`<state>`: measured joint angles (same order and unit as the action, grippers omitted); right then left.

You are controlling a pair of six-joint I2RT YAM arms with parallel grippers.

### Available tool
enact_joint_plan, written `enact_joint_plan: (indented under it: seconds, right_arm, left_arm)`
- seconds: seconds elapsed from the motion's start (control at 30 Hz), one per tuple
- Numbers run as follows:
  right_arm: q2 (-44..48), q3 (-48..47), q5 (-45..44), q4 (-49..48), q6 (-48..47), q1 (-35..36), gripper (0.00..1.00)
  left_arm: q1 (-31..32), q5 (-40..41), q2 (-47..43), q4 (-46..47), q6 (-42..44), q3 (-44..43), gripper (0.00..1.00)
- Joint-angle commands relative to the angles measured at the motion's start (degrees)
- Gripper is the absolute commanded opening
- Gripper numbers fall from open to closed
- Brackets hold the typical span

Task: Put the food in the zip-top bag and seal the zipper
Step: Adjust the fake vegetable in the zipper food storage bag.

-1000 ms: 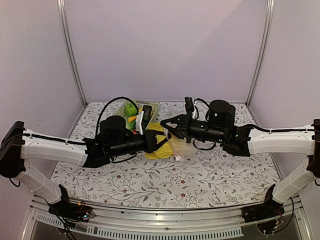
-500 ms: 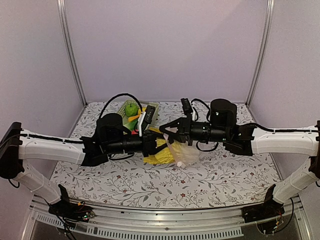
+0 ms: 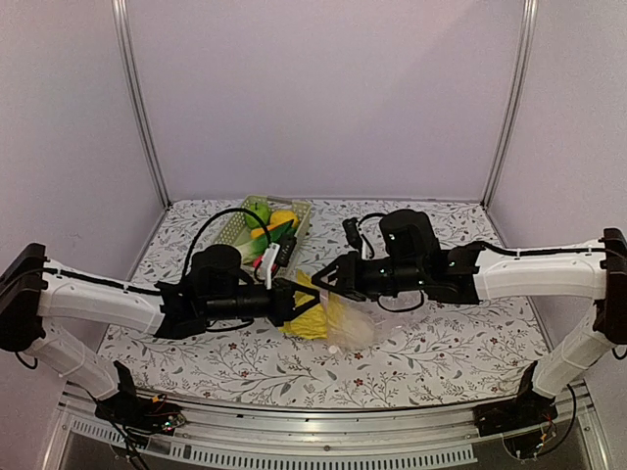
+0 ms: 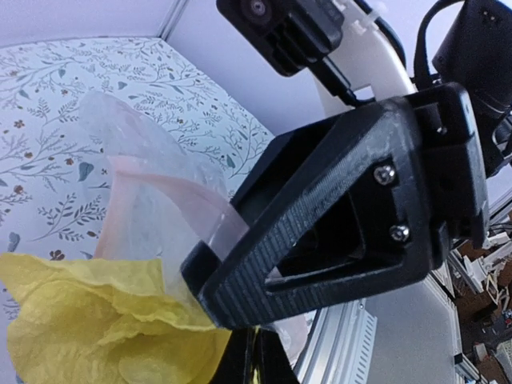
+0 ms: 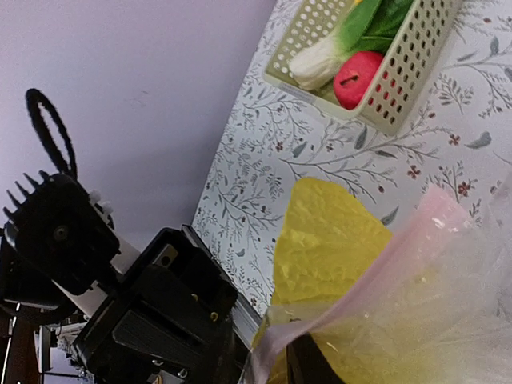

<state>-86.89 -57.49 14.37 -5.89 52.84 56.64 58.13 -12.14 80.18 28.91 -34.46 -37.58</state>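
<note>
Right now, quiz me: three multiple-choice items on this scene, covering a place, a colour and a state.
1. The basket sits: A) at the table's far side B) at its near edge C) at its right edge.
2. The cabbage is: A) red B) yellow C) blue.
3. The left gripper is: A) open over the basket B) shut on the zip-top bag C) lying empty.
1 A, it lies at the far edge in the top view; 2 B, both wrist views show yellow leaves; 3 B, the pink strip ends in its grip.
</note>
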Motion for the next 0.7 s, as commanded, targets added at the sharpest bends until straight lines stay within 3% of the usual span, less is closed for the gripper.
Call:
enact_joint_plan:
  seconds: [0.0, 0.1, 0.23, 0.47, 0.67]
  right_arm:
    - [-1.2, -1.8, -3.5, 5.8, -4.4, 0.7, 0.37]
    - [1.2, -2.4, -6.6, 11.4, -7.2, 1.1, 0.55]
    - [5.1, -2.9, -13.2, 21.0, -11.0, 2.1, 0.71]
    - [9.3, -3.1, -26.4, 36.9, -15.7, 8.9, 0.75]
    - [10.5, -2.0, -29.7, 41.1, -13.3, 14.1, 0.74]
  left_arm:
    - [0.1, 1.6, 2.0, 1.8, -1.0, 1.2, 0.0]
    - [0.1, 1.7, 3.3, 2.8, -1.5, 1.5, 0.0]
    - [-0.4, 3.4, 5.2, 3.1, -3.0, 1.5, 0.0]
    - [-1.5, 4.4, 7.4, 3.0, -6.0, 1.7, 0.0]
    - [-1.7, 3.4, 8.9, 3.7, -7.3, 1.0, 0.0]
